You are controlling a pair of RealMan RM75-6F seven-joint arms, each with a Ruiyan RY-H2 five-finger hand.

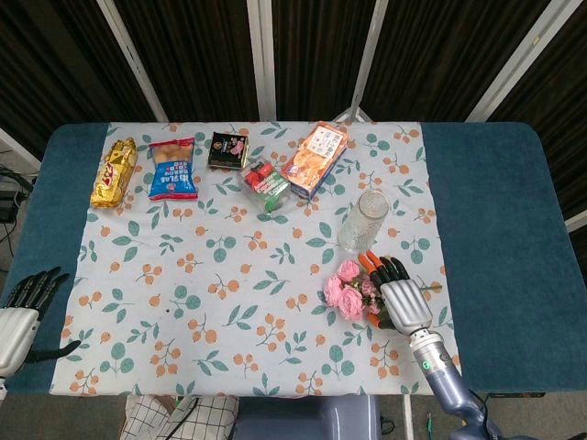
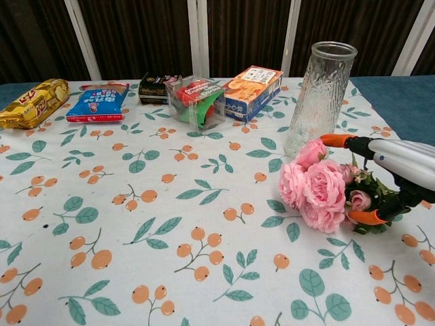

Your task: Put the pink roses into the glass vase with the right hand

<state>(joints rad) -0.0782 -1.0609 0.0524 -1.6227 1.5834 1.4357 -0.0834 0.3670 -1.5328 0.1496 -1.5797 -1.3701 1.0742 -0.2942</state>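
The pink roses (image 1: 345,291) (image 2: 314,187) lie on the floral cloth, blooms pointing left and stems to the right. Just behind them stands the glass vase (image 1: 363,221) (image 2: 319,98), upright and with nothing in it. My right hand (image 1: 399,298) (image 2: 401,166) hovers over the leafy stems with its fingers spread. Two orange fingertips reach past the blooms toward the vase, and the thumb tip (image 2: 367,217) sits in front of the leaves. It grips nothing. My left hand (image 1: 18,316) hovers open at the front left corner, far from the flowers.
Along the back of the cloth sit a gold snack bag (image 1: 114,171), a blue snack bag (image 1: 172,170), a dark small box (image 1: 227,149), a clear box with red and green contents (image 1: 266,183) and an orange biscuit box (image 1: 315,159).
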